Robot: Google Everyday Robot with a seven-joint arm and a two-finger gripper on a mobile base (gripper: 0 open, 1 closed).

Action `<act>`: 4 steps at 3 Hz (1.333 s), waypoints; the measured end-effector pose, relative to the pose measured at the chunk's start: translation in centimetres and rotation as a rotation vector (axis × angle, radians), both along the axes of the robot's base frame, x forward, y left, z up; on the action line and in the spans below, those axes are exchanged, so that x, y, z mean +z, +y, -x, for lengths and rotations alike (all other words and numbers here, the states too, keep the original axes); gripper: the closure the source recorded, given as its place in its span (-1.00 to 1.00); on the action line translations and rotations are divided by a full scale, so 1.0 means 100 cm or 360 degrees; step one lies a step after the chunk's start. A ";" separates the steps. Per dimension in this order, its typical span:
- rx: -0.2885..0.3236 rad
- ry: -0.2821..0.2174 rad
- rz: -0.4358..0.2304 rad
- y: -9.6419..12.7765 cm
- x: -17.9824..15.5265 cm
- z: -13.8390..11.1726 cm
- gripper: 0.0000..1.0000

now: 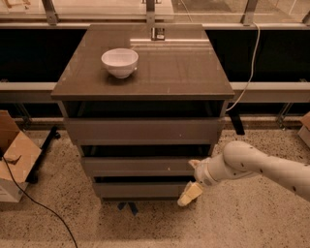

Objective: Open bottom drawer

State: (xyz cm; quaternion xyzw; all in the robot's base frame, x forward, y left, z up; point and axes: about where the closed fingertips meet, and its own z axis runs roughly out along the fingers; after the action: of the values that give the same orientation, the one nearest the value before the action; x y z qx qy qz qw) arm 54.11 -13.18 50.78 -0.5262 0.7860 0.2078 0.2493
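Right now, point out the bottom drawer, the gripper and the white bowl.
bottom drawer (138, 190): camera view, middle of front.
gripper (192, 180): camera view, between fingertips, at drawer's right end.
white bowl (119, 69): camera view, outer wall.

A brown cabinet (145, 72) stands in the middle of the room, and its glossy top surface (184, 68) catches a pale streak of light near the back edge. Around it lies a speckled, sand-coloured floor (252, 218). Behind the cabinet a grey rail (29, 91) runs across a dark recess, with metal posts (48, 9) above. Left of the cabinet sits an open cardboard box (14, 160), and a black cable (43, 208) trails over the floor beside it. A white cable (249, 63) hangs down to the right. Blue tape (127, 208) marks the floor at the cabinet's foot. The hand (192, 178) is at the cabinet's lower right front corner.
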 end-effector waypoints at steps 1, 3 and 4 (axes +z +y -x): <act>-0.0001 0.0066 -0.0038 0.009 -0.031 -0.002 -1.00; -0.0003 0.0137 -0.0076 0.018 -0.068 -0.004 -1.00; -0.0008 0.0177 -0.0096 0.022 -0.087 -0.005 -1.00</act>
State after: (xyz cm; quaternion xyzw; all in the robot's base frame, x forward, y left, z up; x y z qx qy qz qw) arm 54.65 -10.99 42.07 -0.5041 0.7934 0.2595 0.2215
